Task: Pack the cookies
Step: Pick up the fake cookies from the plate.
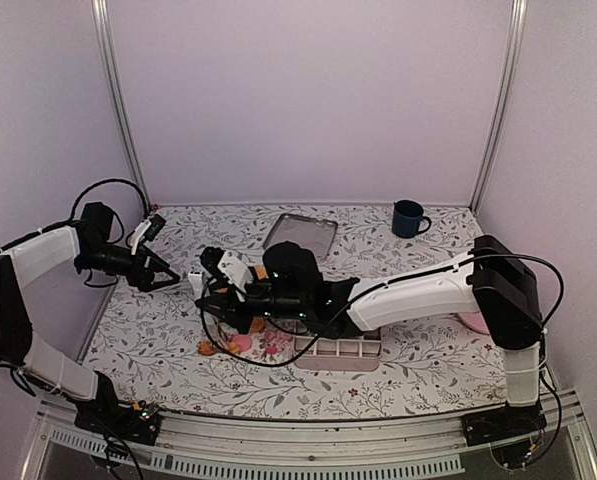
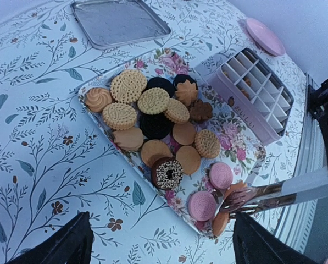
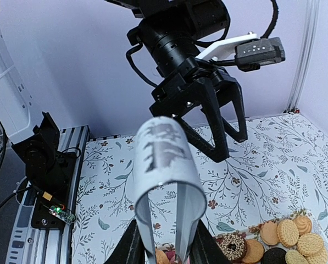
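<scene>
Left wrist view: about twenty cookies (image 2: pixel 153 100) lie on a floral tray (image 2: pixel 172 60) on the surface (image 2: pixel 43 137). They are mostly golden, with two pink and three black. Tongs (image 2: pixel 262 192) reach in at 4 o'clock, tips at an orange one; whether they pinch it is unclear. Right claw (image 3: pixel 166 247) grasps the tongs, its fingers cut off. Left claw (image 3: pixel 232 144) hangs released, empty.
</scene>
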`<act>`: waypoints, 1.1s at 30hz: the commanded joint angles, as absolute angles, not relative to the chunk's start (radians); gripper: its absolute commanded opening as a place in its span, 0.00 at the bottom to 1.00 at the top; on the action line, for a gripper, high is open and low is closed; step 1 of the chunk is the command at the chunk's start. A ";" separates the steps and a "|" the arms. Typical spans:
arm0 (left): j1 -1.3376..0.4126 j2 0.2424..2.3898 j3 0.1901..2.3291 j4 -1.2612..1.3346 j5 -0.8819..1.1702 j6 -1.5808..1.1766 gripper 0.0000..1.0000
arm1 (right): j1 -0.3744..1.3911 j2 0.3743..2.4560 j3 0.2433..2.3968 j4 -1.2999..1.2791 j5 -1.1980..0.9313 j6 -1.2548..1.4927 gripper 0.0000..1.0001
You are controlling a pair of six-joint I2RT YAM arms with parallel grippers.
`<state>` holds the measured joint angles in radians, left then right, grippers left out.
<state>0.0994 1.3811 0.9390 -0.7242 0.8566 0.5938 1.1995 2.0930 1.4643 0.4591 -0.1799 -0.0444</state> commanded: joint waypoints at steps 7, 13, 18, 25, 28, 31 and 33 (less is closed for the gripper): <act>0.110 1.373 0.930 -0.738 0.879 0.600 0.88 | 1.153 1.964 1.391 0.534 -0.124 -0.030 0.13; 0.110 1.373 0.930 -0.738 0.881 0.598 0.88 | 1.144 1.935 1.362 0.546 -0.121 -0.013 0.11; 0.110 1.372 0.932 -0.739 0.883 0.598 0.88 | 1.116 1.898 1.328 0.591 -0.181 0.063 0.11; 0.109 1.374 0.931 -0.741 0.883 0.600 0.88 | 1.085 1.809 1.248 0.632 -0.181 0.126 0.11; 0.109 1.377 0.935 -0.741 0.886 0.599 0.88 | 1.053 1.727 1.175 0.634 -0.156 0.131 0.11; 0.109 1.382 0.942 -0.741 0.888 0.598 0.88 | 1.012 1.636 1.090 0.631 -0.133 0.141 0.11; 0.109 1.382 0.943 -0.741 0.890 0.599 0.88 | 0.985 1.575 1.033 0.624 -0.122 0.149 0.11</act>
<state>0.0994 1.3811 0.9390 -0.7296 0.8700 0.5938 1.0367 1.7031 1.1076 0.5705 -0.1616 0.1177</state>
